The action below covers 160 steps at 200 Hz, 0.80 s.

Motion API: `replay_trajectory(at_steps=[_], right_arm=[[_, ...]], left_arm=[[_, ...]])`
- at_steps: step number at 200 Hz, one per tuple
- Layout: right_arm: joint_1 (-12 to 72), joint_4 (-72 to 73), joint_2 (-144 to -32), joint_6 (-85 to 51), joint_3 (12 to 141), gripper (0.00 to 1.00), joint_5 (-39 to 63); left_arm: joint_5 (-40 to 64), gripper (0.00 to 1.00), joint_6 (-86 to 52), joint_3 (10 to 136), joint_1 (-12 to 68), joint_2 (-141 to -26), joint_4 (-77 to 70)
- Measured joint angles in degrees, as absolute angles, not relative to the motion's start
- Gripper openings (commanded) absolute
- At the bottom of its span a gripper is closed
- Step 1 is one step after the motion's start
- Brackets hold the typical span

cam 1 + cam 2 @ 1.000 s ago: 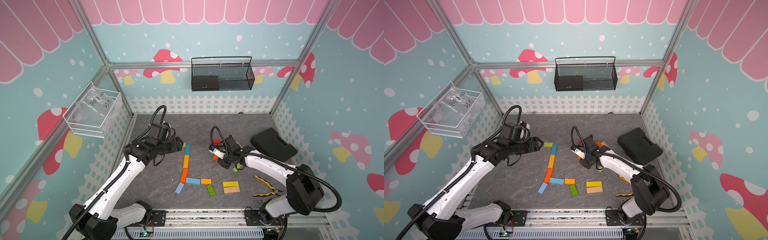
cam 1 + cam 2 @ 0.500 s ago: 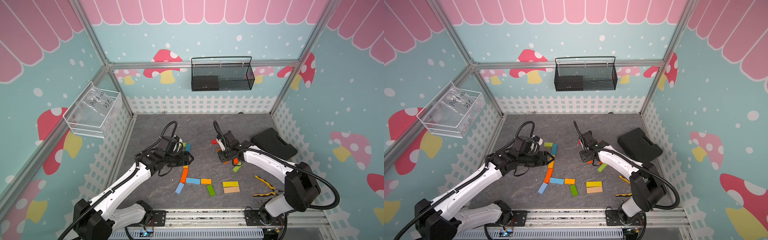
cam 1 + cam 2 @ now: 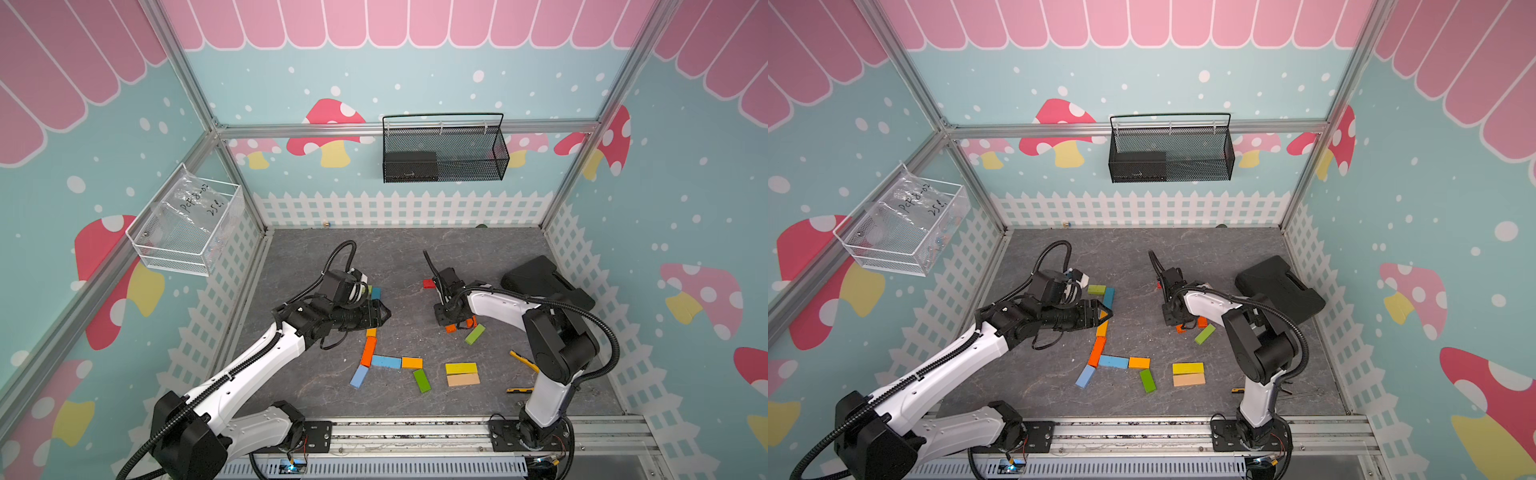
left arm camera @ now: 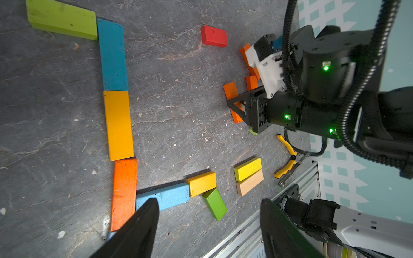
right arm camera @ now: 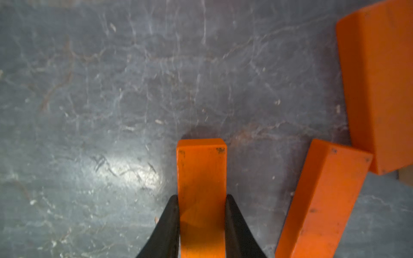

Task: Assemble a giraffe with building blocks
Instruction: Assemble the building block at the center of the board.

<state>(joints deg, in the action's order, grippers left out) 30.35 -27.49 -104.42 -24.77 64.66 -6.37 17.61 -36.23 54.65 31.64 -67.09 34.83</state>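
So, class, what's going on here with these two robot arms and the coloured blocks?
The right gripper is shut on a small orange wooden block, beside two more orange blocks on the grey table. The left gripper hangs open over the partly laid giraffe, a bent line of flat painted blocks.

Bare floor [image 3: 409,320] beside assembled blocks [image 3: 368,351]

At least fifteen building blocks [image 3: 386,361] are lying there, four being orange blocks [image 3: 368,351]; one pliers [image 3: 524,361] and one case [image 3: 536,276] are sitting nearby.
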Motion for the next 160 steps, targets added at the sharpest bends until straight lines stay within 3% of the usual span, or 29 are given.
replay_trajectory(at_steps=[160], right_arm=[[27.0, -25.0, -109.4, -30.9, 70.7, 0.19, -1.5]], left_arm=[[17.6, 0.74, -35.4, 54.7, 29.8, -69.1, 34.9]])
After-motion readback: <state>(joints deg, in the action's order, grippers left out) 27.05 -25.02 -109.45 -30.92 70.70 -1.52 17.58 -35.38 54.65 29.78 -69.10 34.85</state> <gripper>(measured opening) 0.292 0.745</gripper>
